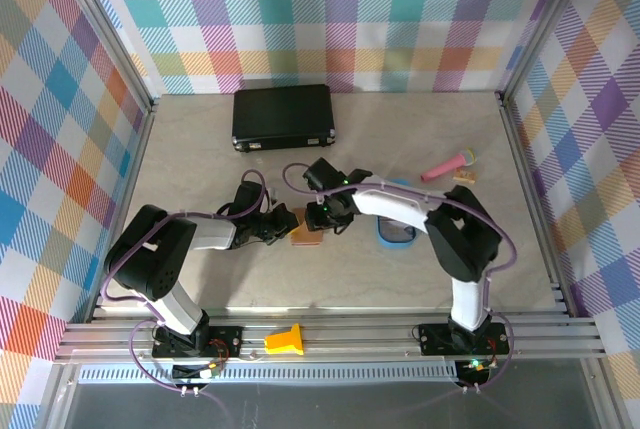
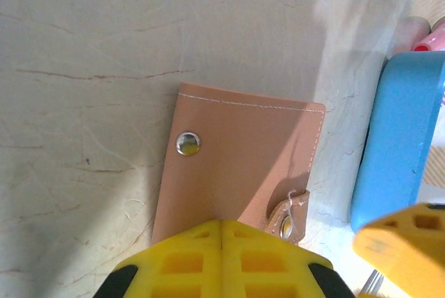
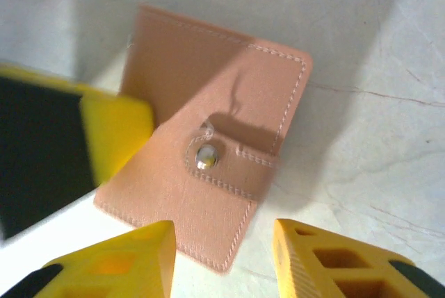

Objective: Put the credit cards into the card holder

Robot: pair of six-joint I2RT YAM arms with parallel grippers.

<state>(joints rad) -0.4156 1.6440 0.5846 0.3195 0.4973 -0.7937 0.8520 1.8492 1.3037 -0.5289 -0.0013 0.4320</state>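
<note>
Slipping is the worry. Card holder [image 1: 307,236] lies mid-table, strap unsnapped. Left gripper [image 2: 221,225], fingers together, pins its left edge. Right gripper [image 3: 222,232], fingers apart, hangs over the strap [image 3: 233,166]. A hard tug may drag it away.

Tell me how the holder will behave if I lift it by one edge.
Likely floppy: the holder is thin stitched leather, folded over. Probably light, so it may slide on the smooth table. Its snap strap could snag.
</note>
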